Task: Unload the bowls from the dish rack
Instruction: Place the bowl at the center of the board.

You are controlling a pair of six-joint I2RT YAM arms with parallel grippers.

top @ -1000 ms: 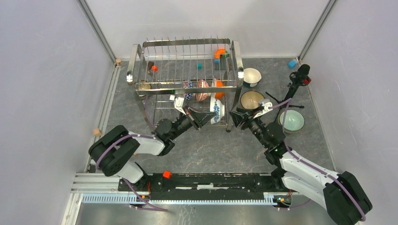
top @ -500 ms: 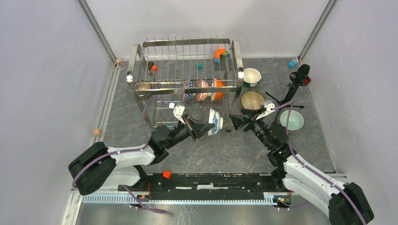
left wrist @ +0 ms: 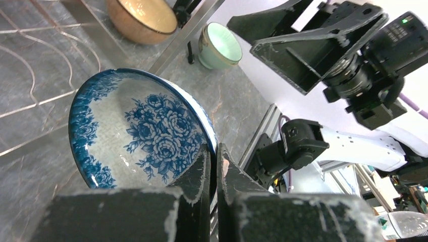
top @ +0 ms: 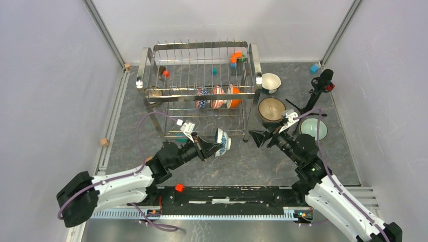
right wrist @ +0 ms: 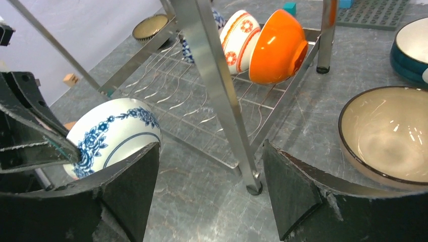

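Left claw is clamped on the rim of a blue flowered bowl, clear of the dish rack, above the worktop's near middle. Right claw gapes wide, empty. A white bowl, tan bowl and green bowl sit toward the right edge. An orange bowl and others are left racked.

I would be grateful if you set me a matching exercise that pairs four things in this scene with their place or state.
Things:
1. blue floral bowl
2. orange bowl
3. pale green bowl
4. right gripper

Places or states:
A. on its side in the dish rack
B. open, holding nothing
C. pinched at the rim by the left gripper
D. upright on the table, far right

Pairs: 1-C, 2-A, 3-D, 4-B
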